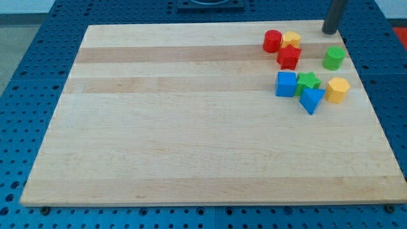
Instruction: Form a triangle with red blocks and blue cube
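Even, bright overhead light is falling across the wooden board (191,127), leaving only short, soft shadows lying close under the blocks, as beside the blue cube (285,84). No strong glare is showing on the wood, and the grain is reading clearly. Focus is holding sharp throughout, with slight perspective tapering toward the view's top.

We see only the lower stretch of our dark rod, entering from the view's top edge at about one o'clock and standing close to upright. My tip (330,31) rests at the far edge of the surface (191,127), apart from every block. The rest of our arm lies outside the view.
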Robot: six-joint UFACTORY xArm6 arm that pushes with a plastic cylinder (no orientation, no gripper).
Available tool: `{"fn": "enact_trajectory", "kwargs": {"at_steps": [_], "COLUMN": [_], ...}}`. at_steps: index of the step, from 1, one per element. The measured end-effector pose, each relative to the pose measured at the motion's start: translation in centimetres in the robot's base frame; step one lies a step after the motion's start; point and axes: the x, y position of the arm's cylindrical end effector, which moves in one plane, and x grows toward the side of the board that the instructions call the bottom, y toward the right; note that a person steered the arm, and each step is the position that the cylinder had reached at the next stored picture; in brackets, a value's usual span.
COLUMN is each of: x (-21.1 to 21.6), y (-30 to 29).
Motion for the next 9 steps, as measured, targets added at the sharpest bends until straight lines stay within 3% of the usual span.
{"fn": "enact_trajectory", "kwargs": {"at_steps": [4,5,6,8,9], "x": [22.8,25.8,19.9,-1.6,-4.6], "y": [-1.0,-0.9,1.6,1.0,-1.0]}}
